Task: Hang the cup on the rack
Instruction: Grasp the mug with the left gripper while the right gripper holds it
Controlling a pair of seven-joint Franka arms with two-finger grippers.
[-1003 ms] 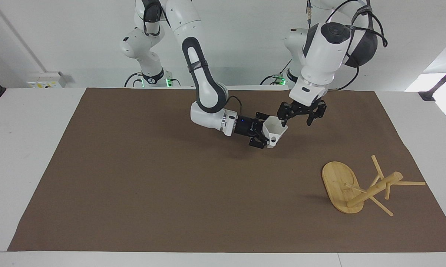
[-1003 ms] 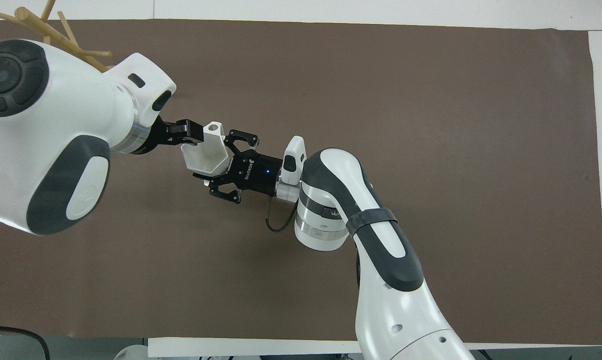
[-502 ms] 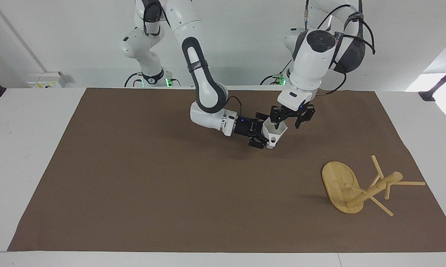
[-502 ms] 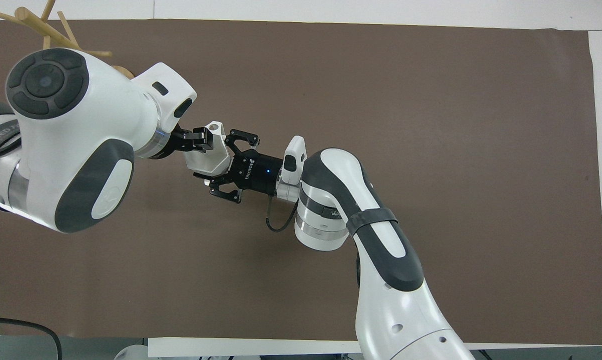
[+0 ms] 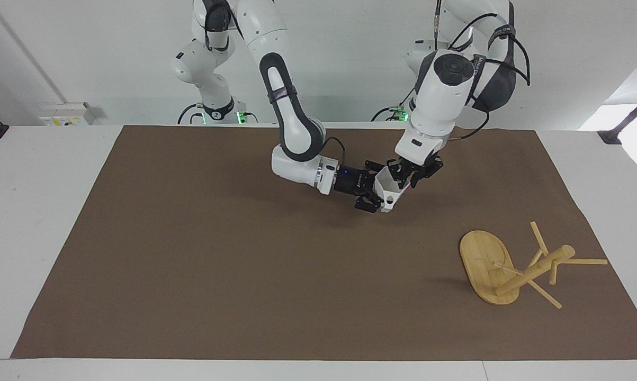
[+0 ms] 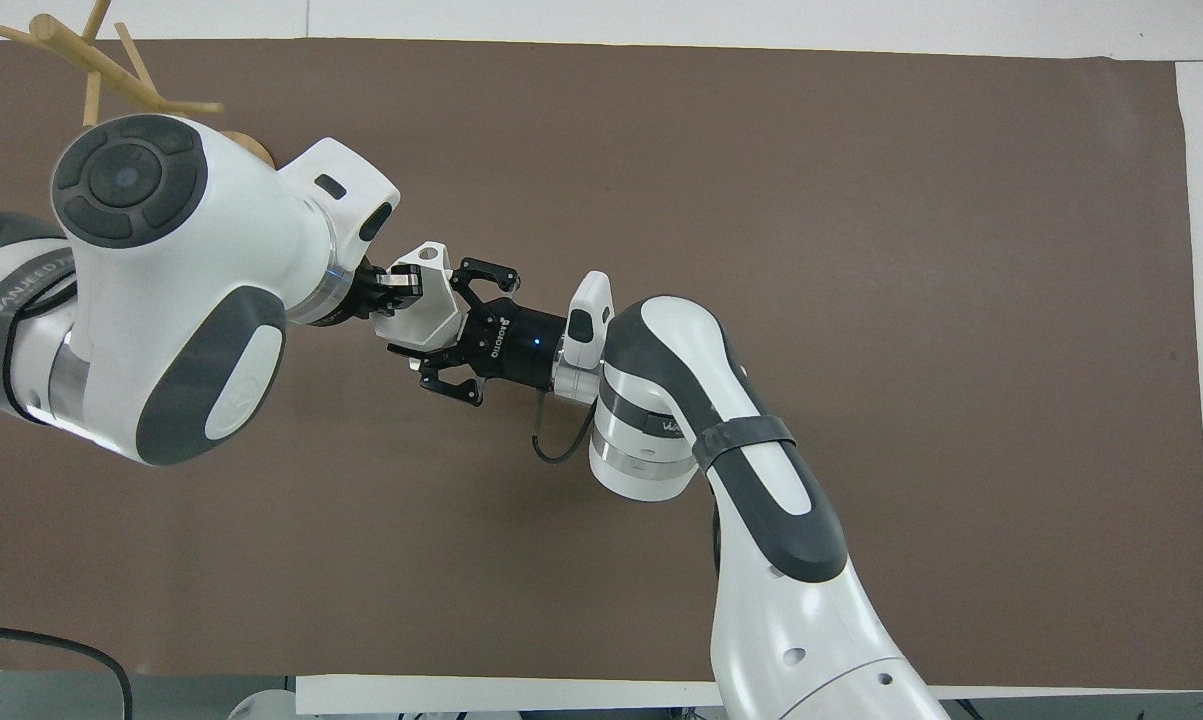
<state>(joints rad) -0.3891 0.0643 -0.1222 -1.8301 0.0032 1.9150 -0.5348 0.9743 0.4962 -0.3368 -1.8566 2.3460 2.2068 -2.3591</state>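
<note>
The white faceted cup hangs in the air over the brown mat, tilted, with its handle toward the rack. My right gripper reaches in level from the right arm's end and is shut on the cup's body. My left gripper comes down from above, and its fingers are closing on the cup's rim wall. The bamboo rack stands upright on the mat toward the left arm's end; the left arm hides most of it in the overhead view.
A brown mat covers most of the white table. The rack's thin pegs stick out toward the mat's edge at the left arm's end.
The left arm swung in and lowered onto the cup, and its fingers went from wide open to partly closed at the rim. The right gripper and the cup stayed in place.
</note>
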